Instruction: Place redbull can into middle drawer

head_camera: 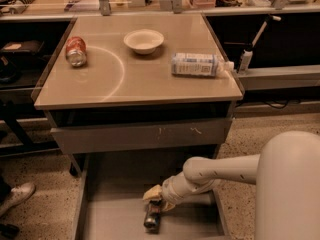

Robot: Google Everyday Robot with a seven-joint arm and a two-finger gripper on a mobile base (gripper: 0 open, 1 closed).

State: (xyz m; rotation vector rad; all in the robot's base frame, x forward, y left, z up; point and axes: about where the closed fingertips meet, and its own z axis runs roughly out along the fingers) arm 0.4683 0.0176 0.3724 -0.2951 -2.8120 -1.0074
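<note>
Gripper (156,203): inside shallow grey metal middle drawer (111,220); wide open
Handling: slim silver-blue redbull can (151,218) just beneath jaws; likely light, slick, dentable; hold mid-body

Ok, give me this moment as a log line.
gripper: low over wide shallow grey metal drawer | slim silver-and-blue drink can: inside drawer, directly below gripper | grip: none

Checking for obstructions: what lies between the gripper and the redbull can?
Nothing shows: in the camera view the gripper sits against the redbull can, inside the middle drawer.
</note>
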